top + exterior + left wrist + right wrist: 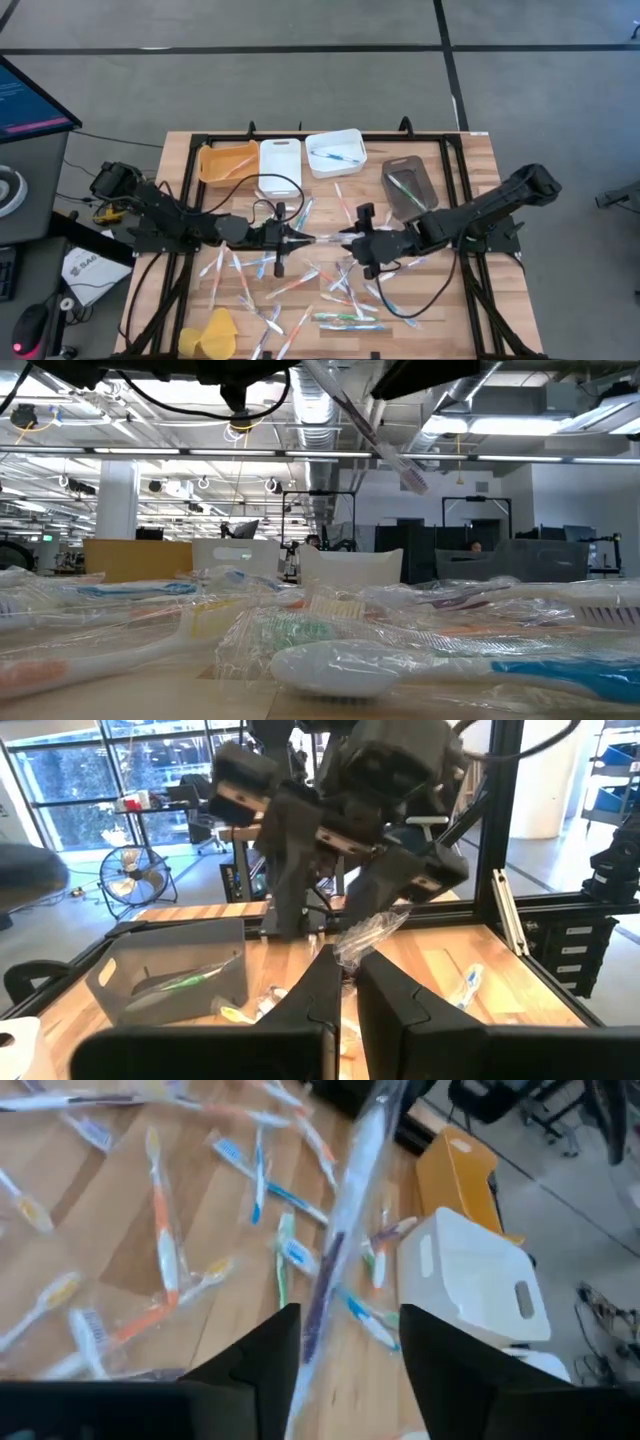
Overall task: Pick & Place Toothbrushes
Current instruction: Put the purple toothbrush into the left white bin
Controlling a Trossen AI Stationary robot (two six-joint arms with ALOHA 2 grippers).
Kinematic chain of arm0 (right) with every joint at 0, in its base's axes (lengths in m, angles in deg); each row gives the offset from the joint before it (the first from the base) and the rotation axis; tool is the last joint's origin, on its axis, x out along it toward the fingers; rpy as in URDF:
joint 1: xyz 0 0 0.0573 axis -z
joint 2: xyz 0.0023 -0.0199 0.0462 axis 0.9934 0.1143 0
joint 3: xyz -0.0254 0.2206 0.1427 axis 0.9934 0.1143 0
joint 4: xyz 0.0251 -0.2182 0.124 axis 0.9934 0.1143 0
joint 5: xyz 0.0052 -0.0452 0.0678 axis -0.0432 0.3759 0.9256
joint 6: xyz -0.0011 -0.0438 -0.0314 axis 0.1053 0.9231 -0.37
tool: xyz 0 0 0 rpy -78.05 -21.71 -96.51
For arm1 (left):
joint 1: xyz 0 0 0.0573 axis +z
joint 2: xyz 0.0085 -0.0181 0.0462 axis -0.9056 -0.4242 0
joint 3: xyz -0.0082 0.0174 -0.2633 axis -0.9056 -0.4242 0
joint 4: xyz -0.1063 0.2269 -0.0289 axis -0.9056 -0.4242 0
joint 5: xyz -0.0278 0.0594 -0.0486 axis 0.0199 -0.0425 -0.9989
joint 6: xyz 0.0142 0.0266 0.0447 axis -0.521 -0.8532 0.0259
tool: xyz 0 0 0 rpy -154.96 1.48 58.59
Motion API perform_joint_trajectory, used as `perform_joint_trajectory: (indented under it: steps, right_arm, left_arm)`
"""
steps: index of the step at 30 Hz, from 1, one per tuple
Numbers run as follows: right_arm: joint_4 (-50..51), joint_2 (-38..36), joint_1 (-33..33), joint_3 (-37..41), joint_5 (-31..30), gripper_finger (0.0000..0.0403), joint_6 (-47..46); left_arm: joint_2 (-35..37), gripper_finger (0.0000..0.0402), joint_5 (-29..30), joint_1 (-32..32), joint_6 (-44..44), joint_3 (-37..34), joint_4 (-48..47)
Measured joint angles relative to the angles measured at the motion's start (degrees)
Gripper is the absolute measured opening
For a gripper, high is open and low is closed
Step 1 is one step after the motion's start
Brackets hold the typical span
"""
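Here, above the middle of the slatted wooden table (470,150), the 2 dark arms meet tip to tip over a scatter of clear-wrapped plastic toothbrushes (300,285) with white, blue, green, orange and pink handles. The left gripper (297,239) reaches in from the left side with its fingers pressed together on one end of a single wrapped toothbrush with a dark stripe along its handle (338,1240), which spans the small gap between the 2 grippers. The right gripper (352,239) comes in from the right side, and its fingers (255,1355) stand apart on either side of that same toothbrush; whether they touch the wrapper cannot be told. In the left wrist view the crinkled wrapper sticks up just past the closed fingertips (325,975), right in front of the other arm's gripper. Along the far edge of the table stand an orange rectangular bin (226,162), a white rectangular bin (280,165), another white bin holding a blue toothbrush (335,152), and a brown bin holding a green toothbrush (407,187). A yellow cloth-like lump (215,333) lies at the near left corner.
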Motion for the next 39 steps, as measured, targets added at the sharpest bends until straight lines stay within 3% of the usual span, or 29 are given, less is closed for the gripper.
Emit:
perform_joint_trajectory:
  steps: [5,11,17,22,28,33,39]
  right_arm:
    - [5.20,-1.34,-3.29,0.03,-0.42,0.0197,-6.82]
    - [6.22,-1.29,-7.65,0.05,-0.43,0.0210,-11.58]
    - [6.40,-1.24,-10.98,0.05,-0.63,0.0211,-14.24]
    - [6.42,-1.24,-12.09,0.05,-0.96,0.0208,-15.29]
    - [6.42,-1.22,-12.02,0.05,-1.94,0.0209,-15.33]
    - [6.40,-1.22,-11.52,0.05,-1.96,0.0209,-16.66]
    - [6.40,-1.20,-11.45,0.05,-1.96,0.0205,-17.46]
  left_arm:
    - [0.00,0.0006,6.34,0.00,-3.71,0.00,-0.35]
    - [1.37,0.0006,18.86,0.23,-11.70,0.07,-1.17]
    - [7.44,0.0006,29.88,0.62,-16.38,0.07,-8.33]
    - [15.90,0.0006,31.42,1.83,-15.15,0.12,-17.16]
    - [23.55,0.0006,33.71,2.18,-8.34,3.80,-34.75]
    - [24.89,0.0006,33.18,2.33,-2.77,9.58,-49.46]
    - [23.02,0.0006,25.68,6.82,5.06,20.09,-69.19]
